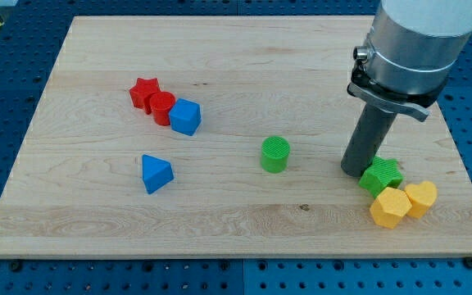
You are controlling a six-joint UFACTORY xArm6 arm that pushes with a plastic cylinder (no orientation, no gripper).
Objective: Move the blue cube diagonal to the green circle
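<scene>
The blue cube sits left of the board's middle, touching a red cylinder. The green circle, a short green cylinder, stands near the board's centre, well to the right of and below the cube. My tip rests on the board to the right of the green cylinder, right beside the left edge of a green star. The tip is far from the blue cube.
A red star touches the red cylinder at its upper left. A blue triangle lies below the cube. A yellow hexagon and a yellow heart sit below the green star, near the wooden board's right edge.
</scene>
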